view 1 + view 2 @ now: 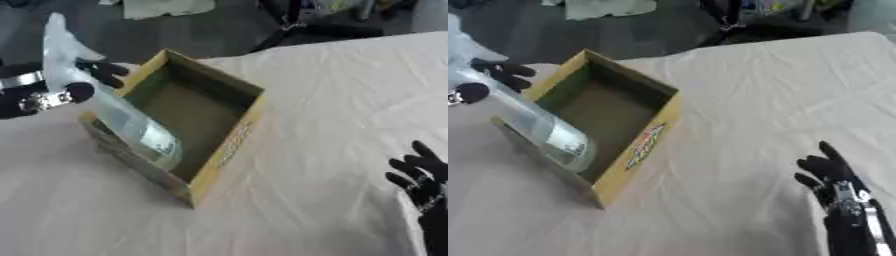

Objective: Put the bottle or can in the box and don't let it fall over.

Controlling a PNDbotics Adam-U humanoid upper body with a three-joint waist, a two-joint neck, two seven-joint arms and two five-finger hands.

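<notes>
A clear plastic bottle [114, 102] hangs tilted over the near left wall of an open cardboard box [229, 145], its base low inside the box and its neck up at the left. My left hand [52, 90] is curled round the bottle's upper part at the left edge of the view. My right hand [833, 180] rests at the lower right on the table, fingers straight and pointing up, far from the box. The box's brown floor [188, 117] shows bare to the right of the bottle.
A pale cloth covers the table [350, 100]. Beyond the table's far edge lies a dark floor with a black stand [297, 27] and a light sheet [166, 7]. The cloth stretches open to the right of the box.
</notes>
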